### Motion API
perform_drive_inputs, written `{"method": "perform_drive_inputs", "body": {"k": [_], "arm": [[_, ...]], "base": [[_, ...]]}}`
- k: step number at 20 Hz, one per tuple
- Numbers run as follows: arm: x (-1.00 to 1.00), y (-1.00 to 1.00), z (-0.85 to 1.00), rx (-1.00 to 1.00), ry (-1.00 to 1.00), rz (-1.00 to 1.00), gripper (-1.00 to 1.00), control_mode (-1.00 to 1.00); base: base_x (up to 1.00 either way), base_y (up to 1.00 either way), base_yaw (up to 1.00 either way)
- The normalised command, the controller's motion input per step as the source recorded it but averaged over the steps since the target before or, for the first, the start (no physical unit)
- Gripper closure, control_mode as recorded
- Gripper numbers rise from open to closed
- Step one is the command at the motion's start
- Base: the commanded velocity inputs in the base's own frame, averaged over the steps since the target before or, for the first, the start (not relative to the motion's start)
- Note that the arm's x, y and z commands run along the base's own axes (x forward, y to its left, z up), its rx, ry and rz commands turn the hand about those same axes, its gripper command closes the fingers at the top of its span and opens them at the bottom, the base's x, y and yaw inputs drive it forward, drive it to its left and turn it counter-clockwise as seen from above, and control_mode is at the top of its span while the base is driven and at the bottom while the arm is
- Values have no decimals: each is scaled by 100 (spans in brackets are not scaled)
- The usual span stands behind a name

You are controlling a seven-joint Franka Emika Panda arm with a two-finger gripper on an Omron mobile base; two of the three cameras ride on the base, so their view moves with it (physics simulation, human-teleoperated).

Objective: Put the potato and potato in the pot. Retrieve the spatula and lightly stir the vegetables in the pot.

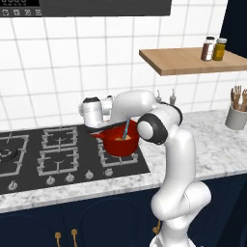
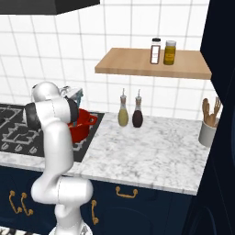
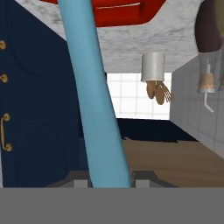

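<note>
Left base view: my arm folds over the stove at mid-frame, and the spatula [image 1: 126, 129] slants down into the red pot [image 1: 118, 143], where a pale vegetable [image 1: 126, 138] lies by its tip. I judge the stirring is under way, the handle held high so the blade reaches the bottom.

Right base view: the pot [image 2: 81, 125] sits at centre left, half behind my elbow, beside the countertop [image 2: 151, 147].

Hand view: my jaws [image 3: 109, 180] are clamped on the spatula [image 3: 94, 100], which runs up to the pot [image 3: 127, 13] at the top edge.
</note>
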Motion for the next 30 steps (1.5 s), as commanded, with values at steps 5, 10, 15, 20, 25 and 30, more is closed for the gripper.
{"method": "perform_drive_inputs", "body": {"k": [5, 10, 15, 20, 25, 30], "arm": [[-18, 14, 0, -2, -2, 0, 100, -100], [-18, 1, 23, 5, 1, 0, 100, -100], [-5, 8, -42, 4, 2, 0, 100, -100], [3, -5, -54, -8, -2, 0, 100, -100], [0, -32, -6, -22, -15, 0, 100, -100], [13, -2, -7, -6, -9, 0, 100, -100]], "base": [[0, 0, 0], [0, 0, 0], [0, 0, 0], [0, 0, 0], [0, 0, 0], [0, 0, 0]]}}
